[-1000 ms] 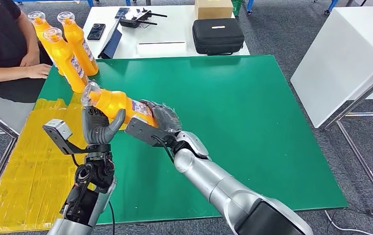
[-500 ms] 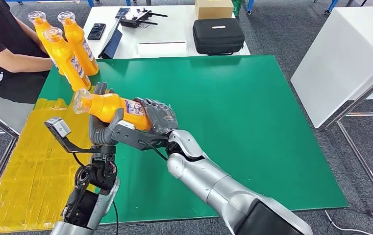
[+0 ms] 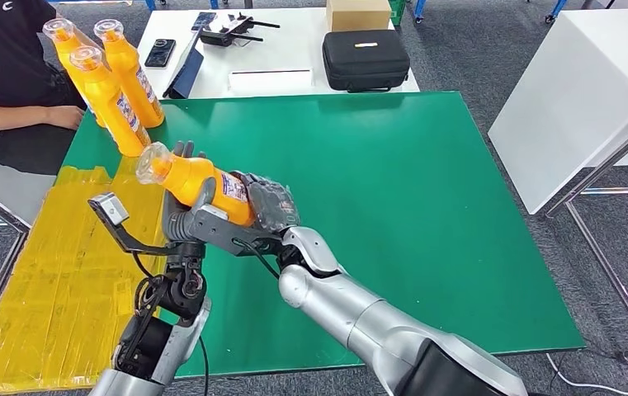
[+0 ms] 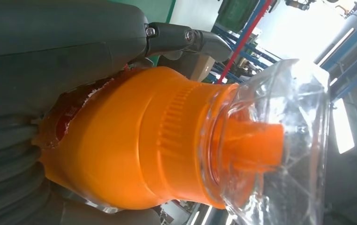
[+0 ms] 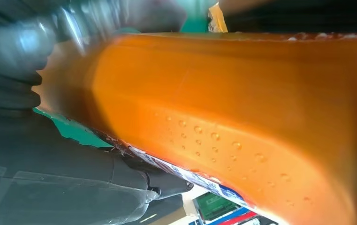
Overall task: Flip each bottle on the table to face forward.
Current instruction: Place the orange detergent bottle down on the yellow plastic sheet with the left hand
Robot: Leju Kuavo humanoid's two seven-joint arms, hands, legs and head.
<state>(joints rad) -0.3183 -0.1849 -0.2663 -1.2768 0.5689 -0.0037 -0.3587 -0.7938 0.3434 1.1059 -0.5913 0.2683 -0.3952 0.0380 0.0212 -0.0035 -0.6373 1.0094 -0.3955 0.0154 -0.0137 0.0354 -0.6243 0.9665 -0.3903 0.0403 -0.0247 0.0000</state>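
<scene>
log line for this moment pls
stage: bottle handover mid-air | left hand: grips orange bottle | right hand: grips its base | bottle: tilted, cap toward three standing bottles

Three upright orange bottles (image 3: 110,87) well beyond the fingertips (image 3: 185,149) of the left hand (image 3: 180,216), a person's arm (image 3: 13,117) beside them, bare green table (image 3: 426,214) outward of the right hand (image 3: 267,206), yellow sheet (image 3: 46,280) on the left hand's outer side.

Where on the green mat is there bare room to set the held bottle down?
The green mat is bare right of the right hand, out to its right edge. It is crowded at the far-left corner, where three upright bottles stand.
</scene>
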